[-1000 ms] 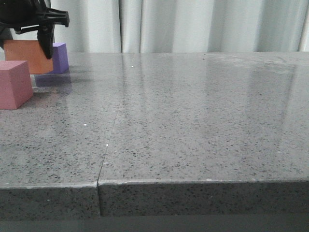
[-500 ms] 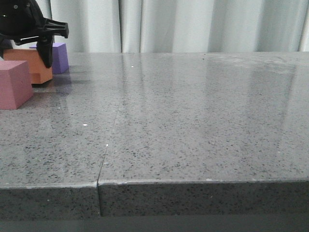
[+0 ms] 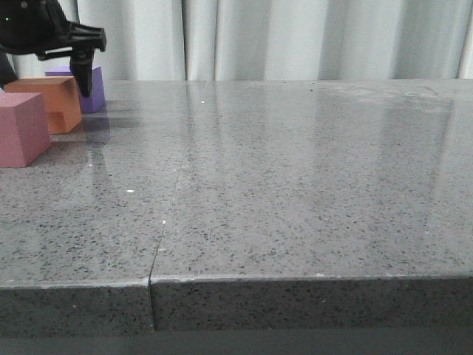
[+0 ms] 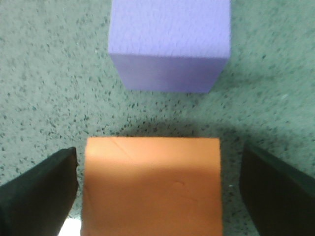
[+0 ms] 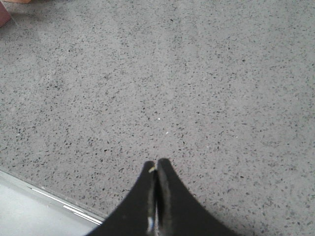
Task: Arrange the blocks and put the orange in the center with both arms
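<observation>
The orange cube point(image 3: 46, 103) rests on the table at the far left, between the pink cube point(image 3: 22, 129) in front of it and the purple cube point(image 3: 83, 87) behind it. My left gripper point(image 3: 46, 72) hovers just above the orange cube, open. In the left wrist view the orange cube point(image 4: 152, 187) lies between the two black fingers point(image 4: 42, 191), with a gap on each side, and the purple cube point(image 4: 170, 44) lies beyond it. My right gripper point(image 5: 157, 164) is shut and empty over bare table; it is out of the front view.
The grey speckled table point(image 3: 295, 185) has a seam point(image 3: 166, 214) running front to back left of centre. Pale curtains hang behind it. The right wrist view shows the table's edge point(image 5: 44, 194) near the fingers and a pink cube corner point(image 5: 3, 14).
The left gripper lowered the orange cube onto the table between the pink and purple cubes, let go, opened and rose slightly.
</observation>
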Available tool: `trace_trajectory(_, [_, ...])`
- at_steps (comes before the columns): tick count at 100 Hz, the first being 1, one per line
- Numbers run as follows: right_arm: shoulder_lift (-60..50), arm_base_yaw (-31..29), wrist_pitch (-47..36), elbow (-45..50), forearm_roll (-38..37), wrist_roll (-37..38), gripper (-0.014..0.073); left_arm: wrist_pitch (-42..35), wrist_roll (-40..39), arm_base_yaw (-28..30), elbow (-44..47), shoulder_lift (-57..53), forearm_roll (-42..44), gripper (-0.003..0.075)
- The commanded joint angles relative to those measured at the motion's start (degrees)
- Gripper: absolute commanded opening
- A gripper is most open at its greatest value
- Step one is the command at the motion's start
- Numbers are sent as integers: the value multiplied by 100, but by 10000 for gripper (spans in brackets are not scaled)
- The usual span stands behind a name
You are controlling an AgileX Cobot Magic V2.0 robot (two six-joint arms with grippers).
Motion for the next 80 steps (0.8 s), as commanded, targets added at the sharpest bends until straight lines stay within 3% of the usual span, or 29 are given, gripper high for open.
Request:
trace_trajectory(1, [-19,-5,-412,-140,-22,-30,-69,-360,-77,15,-139,-538,56,640])
trace_trajectory(18, [-19,-5,-412,-140,-22,-30,-69,-360,-77,15,-98,-935,56,631])
trace_trajectory(26, [-19,-5,-412,-140,-22,-30,-69,-369,-77,15,-8,-1182,56,582])
trace_trajectory(33, [-19,-5,-412,-140,-22,-30,-69,-419,-77,15,124,-1406,67,494])
trace_trajectory(48, [-19,-5,-412,-140,-22,-30,-69,-718,-77,15,631,-1955,75,190])
trace_trajectory(61, [-19,-5,-412,-140,-22,-30,-69,-937,-77,15,1128,-2423,75,-22])
trace_trajectory(80, [-19,-5,-412,-140,-22,-30,-69,-1019,-77,15,1750,-3075,56,-20])
